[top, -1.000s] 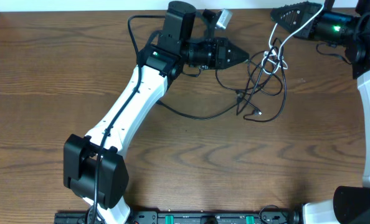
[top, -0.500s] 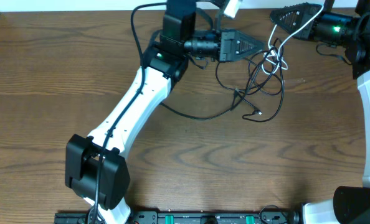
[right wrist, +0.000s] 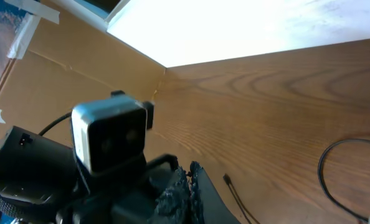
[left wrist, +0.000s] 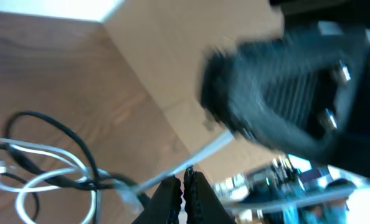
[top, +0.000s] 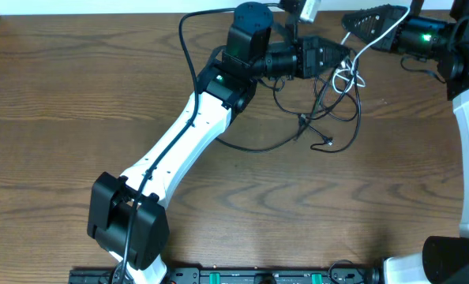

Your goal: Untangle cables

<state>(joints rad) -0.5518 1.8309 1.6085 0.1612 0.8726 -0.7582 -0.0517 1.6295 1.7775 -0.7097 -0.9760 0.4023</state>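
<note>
While the left tool point(top: 342, 55) is reaching out over the brown wooden surface point(top: 298, 205), we are seeing the cables lying in a loose tangle right at its tip. The black cables point(top: 333, 110) are looping on the surface just beside the left tool, on the side nearer the arm bases. The white cable point(top: 374, 38) is curling in small loops at the tip, then running in a straight raised line away from the left tool toward the right arm. In the left wrist view we are finding the left tool with its fingers point(left wrist: 171, 200) drawn almost together, only a thin slit showing between them. The white cable is passing right by the fingertips, and we cannot tell whether it is pinched there. The right tool point(top: 353, 17) is hanging near the left tool, on its far side, the two apart. In the right wrist view its fingers point(right wrist: 175, 194) are pressing together, and we cannot tell whether anything is caught between them. The left tool's wrist camera point(right wrist: 108, 135) is facing them.
</note>
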